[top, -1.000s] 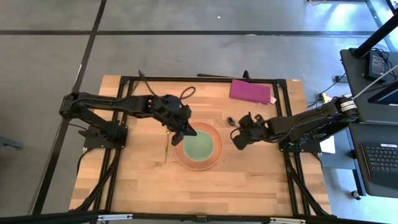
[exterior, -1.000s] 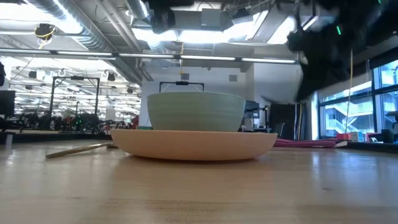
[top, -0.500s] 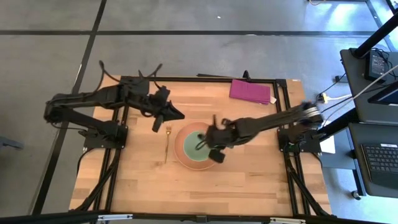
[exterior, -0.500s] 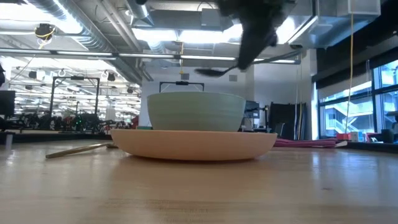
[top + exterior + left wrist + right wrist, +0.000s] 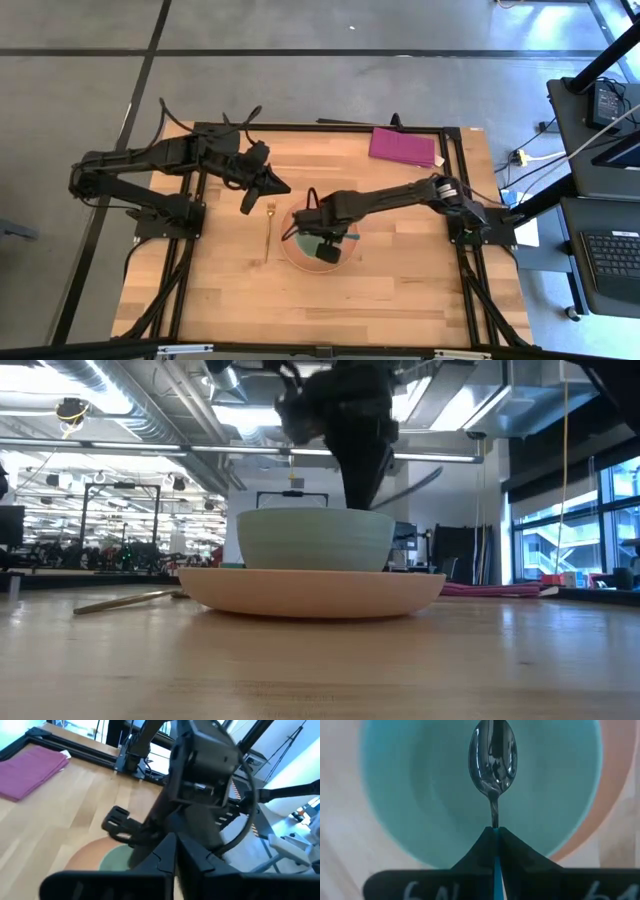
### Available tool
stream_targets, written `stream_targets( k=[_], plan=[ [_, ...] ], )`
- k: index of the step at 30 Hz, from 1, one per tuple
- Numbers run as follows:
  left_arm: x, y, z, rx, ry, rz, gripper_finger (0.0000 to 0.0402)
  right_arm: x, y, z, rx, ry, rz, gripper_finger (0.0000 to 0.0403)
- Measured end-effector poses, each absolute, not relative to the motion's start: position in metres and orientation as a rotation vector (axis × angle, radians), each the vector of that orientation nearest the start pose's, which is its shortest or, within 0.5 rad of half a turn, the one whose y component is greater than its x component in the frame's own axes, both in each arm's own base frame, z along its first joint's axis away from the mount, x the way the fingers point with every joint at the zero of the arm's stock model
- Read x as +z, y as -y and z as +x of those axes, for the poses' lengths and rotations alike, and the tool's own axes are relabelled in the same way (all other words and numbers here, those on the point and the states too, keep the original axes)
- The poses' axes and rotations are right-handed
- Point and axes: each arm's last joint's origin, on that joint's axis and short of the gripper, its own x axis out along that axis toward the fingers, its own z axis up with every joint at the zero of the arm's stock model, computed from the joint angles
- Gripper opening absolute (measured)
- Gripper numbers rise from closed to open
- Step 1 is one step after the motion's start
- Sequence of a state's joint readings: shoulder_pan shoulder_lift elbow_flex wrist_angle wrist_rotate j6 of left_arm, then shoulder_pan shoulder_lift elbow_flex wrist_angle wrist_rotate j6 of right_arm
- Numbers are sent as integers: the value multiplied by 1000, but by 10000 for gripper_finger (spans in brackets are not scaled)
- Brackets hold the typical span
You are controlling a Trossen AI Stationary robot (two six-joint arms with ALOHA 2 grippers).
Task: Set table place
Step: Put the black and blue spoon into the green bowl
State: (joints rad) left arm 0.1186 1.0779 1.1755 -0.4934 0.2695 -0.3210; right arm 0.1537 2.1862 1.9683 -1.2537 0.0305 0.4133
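Right gripper (image 5: 316, 238) is directly over the bowl (image 5: 313, 243), fingers pinched tight on the spoon (image 5: 493, 757) by its light blue handle. In the right wrist view the spoon's dark bowl end sticks straight out past the closed fingertips and hangs inside the rim of the pale green bowl, centred over its hollow; can't tell if the spoon tip touches the bowl's floor. In the low view the right arm comes down from above right onto the bowl (image 5: 316, 538), and a thin grey bar slants up to the right of it, above the rim; it may be the spoon, not sure. The bowl sits in the middle of the orange plate (image 5: 292, 254), and the plate sits flat on the table (image 5: 400, 300), roughly mid-table. The gold fork (image 5: 268, 231) lies on the wood just beside the plate's left edge, lengthwise front to back, apart from both grippers. Left gripper (image 5: 247, 203) hovers behind and to the left of the plate, near the fork's far end, not touching it; its fingers look pressed together and hold nothing. Magenta rectangle (image 5: 405, 147) lies flat at the table's back edge on the right, well apart from the plate.
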Motion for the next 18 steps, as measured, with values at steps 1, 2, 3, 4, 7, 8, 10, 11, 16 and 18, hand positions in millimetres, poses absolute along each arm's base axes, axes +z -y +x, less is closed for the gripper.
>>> stream_targets(
  k=[1, 2, 3, 4, 7, 8, 10, 11, 16, 18],
  plan=[
    [383, -18, 221, -87, -410, -389, 12, 226, -63, 430, -209, -1473, 205, 12],
    [383, -18, 221, -89, -410, -383, 14, 223, -61, 432, -209, -1481, 211, 12],
    [383, -18, 221, -90, -410, -378, 16, 221, -59, 433, -206, -1486, 220, 12],
    [383, -18, 221, -91, -410, -375, 18, 219, -57, 434, -200, -1493, 232, 12],
    [383, -18, 221, -91, -410, -371, 22, 213, -52, 436, -184, -1509, 246, 13],
    [383, -18, 221, -90, -409, -366, 24, 212, -52, 436, -175, -1512, 246, 13],
    [383, -19, 221, -80, -408, -356, 26, 211, -52, 437, -154, -1512, 262, 13],
    [382, -19, 221, -75, -409, -354, 27, 212, -52, 438, -137, -1506, 273, 13],
    [382, -19, 221, -72, -410, -353, 29, 212, -55, 444, -74, -1449, 292, 13],
    [382, -19, 221, -72, -410, -354, 28, 211, -55, 444, -77, -1460, 290, 13]
  ],
)
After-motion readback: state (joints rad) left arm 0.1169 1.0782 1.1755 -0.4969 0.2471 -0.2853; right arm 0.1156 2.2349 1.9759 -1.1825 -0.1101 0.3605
